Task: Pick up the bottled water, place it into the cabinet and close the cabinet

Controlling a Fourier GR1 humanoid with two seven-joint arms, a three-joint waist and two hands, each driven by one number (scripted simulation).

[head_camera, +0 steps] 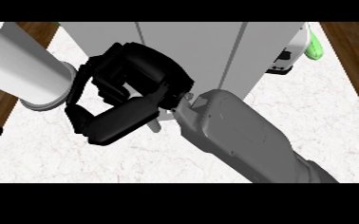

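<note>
A grey cabinet (189, 42) stands at the back of the marble counter (294, 114), with two vertical door seams and no opening showing. My right forearm comes in from the lower right. Its black right hand (133, 85) sits in front of the cabinet's lower left part, with fingers and thumb curled into a ring. Only pale counter shows through that ring, and no bottled water appears anywhere. A pale cylinder (28, 71) with a ringed end reaches in from the left edge beside the hand; I cannot tell what it is. No left hand shows.
A white and green object (308, 45) with a black part stands right of the cabinet at the back. Brown wood (344, 42) borders the counter on both sides. Bare marble lies at the front left and at the right.
</note>
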